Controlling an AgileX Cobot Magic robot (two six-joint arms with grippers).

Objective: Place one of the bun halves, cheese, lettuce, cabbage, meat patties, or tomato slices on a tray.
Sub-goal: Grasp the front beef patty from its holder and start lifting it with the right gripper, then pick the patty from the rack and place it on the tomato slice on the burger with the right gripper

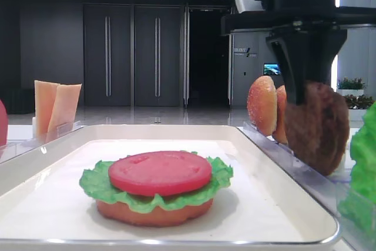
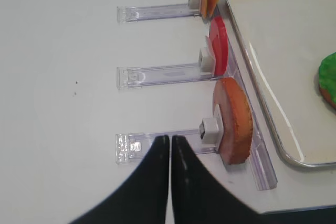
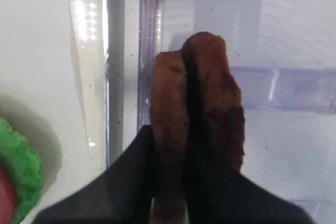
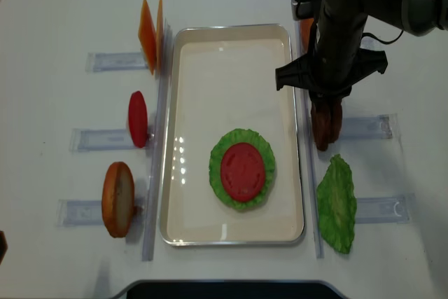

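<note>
Right gripper [image 4: 327, 111], black and pointing straight down from its dark arm, has its jaws closed on only the left one of the two thick, rough, dark reddish-brown meat patties [image 4: 326, 125], which stand on edge, side by side, in a clear plastic rack [image 4: 367, 127] just outside the right long edge of the large white rectangular tray [image 4: 171, 173]. From the patties the tray lies to the left, so I judge the coming move to be a lift and a short sideways carry over the rim towards the stack near the middle: flat red tomato slice [image 4: 242, 171] on ruffled green lettuce [image 4: 215, 164]. Left gripper [image 2: 170, 148] is closed on nothing, above the table beyond the tray's left edge, clearly farther from the patties.
</note>
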